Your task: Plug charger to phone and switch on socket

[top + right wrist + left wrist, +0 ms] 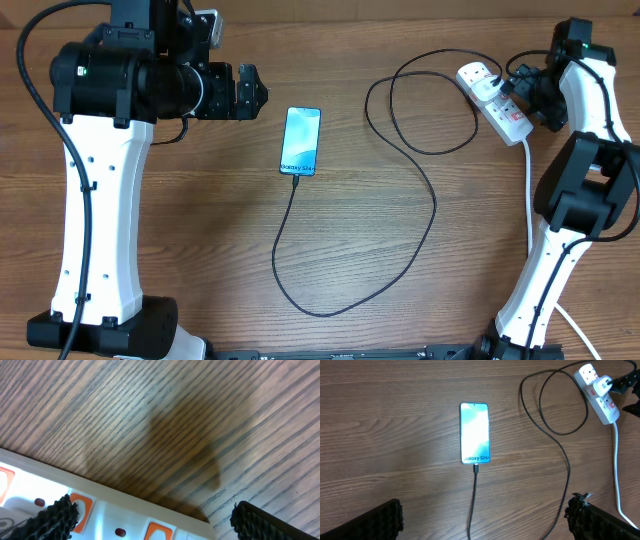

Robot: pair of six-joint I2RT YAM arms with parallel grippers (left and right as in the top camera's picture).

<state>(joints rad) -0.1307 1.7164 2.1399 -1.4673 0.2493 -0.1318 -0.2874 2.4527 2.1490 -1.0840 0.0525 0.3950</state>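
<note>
In the overhead view, a brown wood-grain table (200, 220) fills the frame, and nothing of the room is seen beyond it. The phone (301, 141) is laid flat near the middle of the surface, toward the far edge, with its screen lit blue. The charger (434, 205) is joined to the phone's near end. It is looped toward the near edge and then carried up to the socket (494, 100), which is set slantwise at the far right corner. The left gripper (256, 90) is held near the phone's left side and apart from it. The right gripper (508, 85) is held over the socket, and the charger's plug can be made out beside it.

In the left wrist view, the same grain is shown on the table (395, 435). "Galaxy S24+" can be read in dark letters at the near end of the phone (475, 432), with its first letter washed out. The connector of the charger (476, 467) is seated there. The socket (597, 392) is seen at the upper right. The fingers (385, 520) of the left gripper (484, 507) are spread wide, with nothing held.

In the right wrist view, the table (175, 420) is seen close up. The socket (120, 510) is shown below with orange-red switches (80, 502), and no writing can be read on it. The fingers (257, 522) of the right gripper (152, 510) are set wide apart and empty.
</note>
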